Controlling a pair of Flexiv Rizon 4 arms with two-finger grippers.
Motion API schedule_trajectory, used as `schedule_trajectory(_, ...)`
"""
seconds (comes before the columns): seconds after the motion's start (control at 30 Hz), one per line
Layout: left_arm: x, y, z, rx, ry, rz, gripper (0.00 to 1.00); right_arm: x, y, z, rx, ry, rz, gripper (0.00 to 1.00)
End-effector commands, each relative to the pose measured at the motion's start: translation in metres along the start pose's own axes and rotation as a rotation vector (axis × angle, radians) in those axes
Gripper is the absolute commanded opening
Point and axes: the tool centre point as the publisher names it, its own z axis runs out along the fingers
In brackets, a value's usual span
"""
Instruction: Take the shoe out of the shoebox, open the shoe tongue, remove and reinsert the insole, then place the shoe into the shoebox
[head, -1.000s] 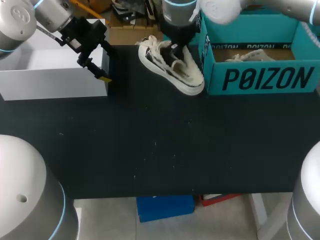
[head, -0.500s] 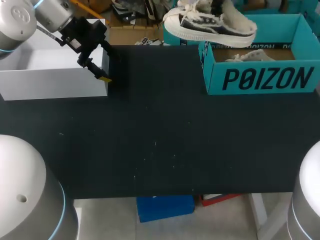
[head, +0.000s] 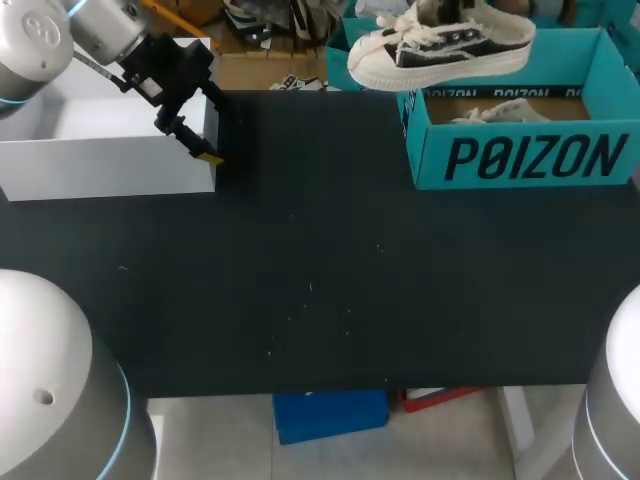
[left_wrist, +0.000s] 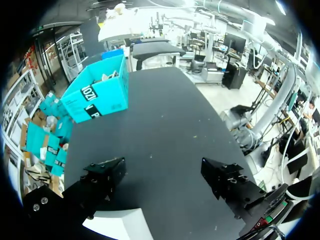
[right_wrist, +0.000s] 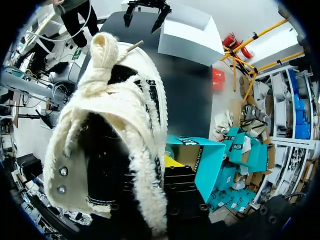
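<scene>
Canvas shoe (head: 440, 50), dark upper on a white sole, is in the air, off the counter (head: 320, 260). It hangs roughly level over the far left corner of the shoebox (head: 520, 155). The toe points to my left, the sole edge faces the head camera, and the laces (head: 405, 30) are loose.

Right claw (right_wrist: 162, 167) is clenched on the shoe at the collar end. In the right wrist view one yellow fingertip (right_wrist: 172, 161) sits against the fleecy collar. The other finger is hidden by the shoe. The toe points ahead of the claw, and the teal box wall shows just beside and under it.

Shoebox is teal and open-topped, standing on the far right part of the counter. A second shoe (head: 500, 113), pale, lies inside, only partly visible over the wall.

Left claw (head: 192, 142) is released, with nothing between the fingers. It's well apart from the shoe, at the far left of the counter, hanging at the near right corner of a white box (head: 100, 150). In the left wrist view both black fingers are spread wide. A white corner of that box shows under them, with bare black counter ahead and the shoebox at the far end.
</scene>
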Motion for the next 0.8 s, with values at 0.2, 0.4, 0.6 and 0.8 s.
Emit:
schedule_trajectory(0.2, 0.001, 0.0, 0.0, -0.004, 0.0, 0.0, 1.0, -0.031, -0.007, 0.014, 0.067, 0.009, 0.058, 0.0)
schedule_trajectory(0.4, 0.001, 0.0, 0.0, -0.004, 0.0, 0.0, 1.0, -0.066, -0.051, 0.025, 0.131, 0.026, 0.021, 0.0)
schedule_trajectory(0.6, 0.001, 0.0, 0.0, -0.004, 0.0, 0.0, 1.0, -0.1, -0.115, 0.033, 0.171, 0.033, 0.024, 0.0)
schedule_trajectory(0.8, 0.001, 0.0, 0.0, -0.004, 0.0, 0.0, 1.0, -0.131, -0.172, 0.05, 0.188, 0.03, 0.039, 0.0)
